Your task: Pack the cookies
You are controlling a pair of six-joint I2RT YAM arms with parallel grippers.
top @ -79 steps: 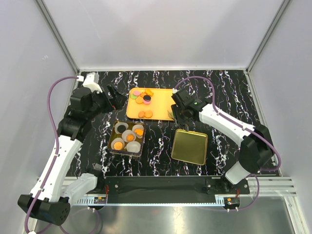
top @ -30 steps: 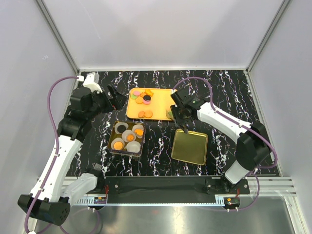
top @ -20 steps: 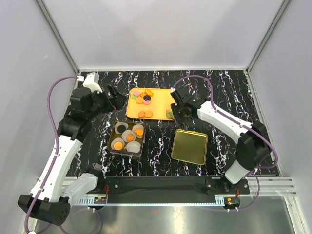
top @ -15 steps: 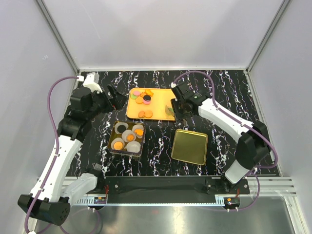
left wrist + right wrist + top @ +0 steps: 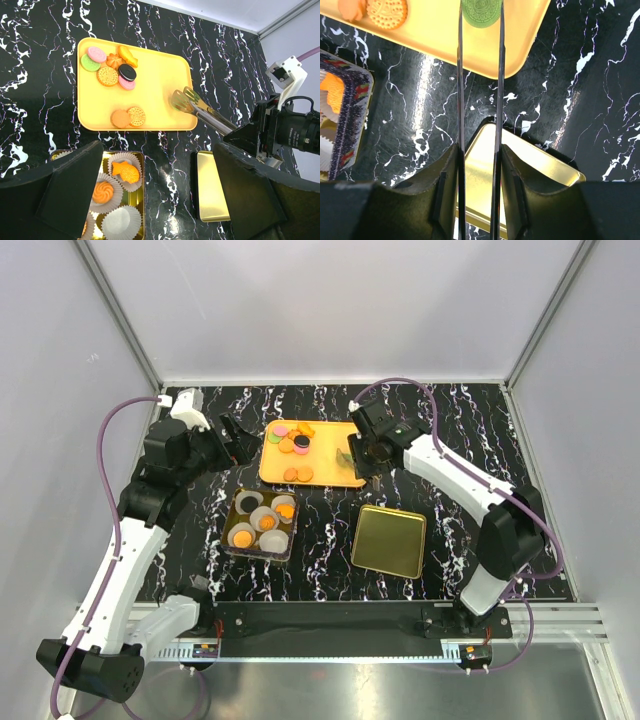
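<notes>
Several cookies lie on the orange tray [image 5: 325,465]: a cluster [image 5: 293,438] at its far left and two orange ones [image 5: 298,474] at its near edge. My right gripper [image 5: 368,455] is shut on metal tongs [image 5: 480,90]. The tong tips pinch a green cookie [image 5: 481,11] over the tray's right end; it also shows in the left wrist view [image 5: 179,101]. My left gripper [image 5: 232,440] is open and empty, held high left of the tray. A gold tin [image 5: 240,540] with white paper cups holds several orange cookies [image 5: 124,172].
A gold square lid [image 5: 390,541] lies on the black marbled table, right of the tin and below the right gripper. Metal frame posts and grey walls enclose the table. One paper cup [image 5: 120,222] in the tin holds nothing.
My right arm has swung away from the gold lid toward the back. The tongs with the green cookie moved from the tray's near right corner to over its right end. The left arm stayed still.
</notes>
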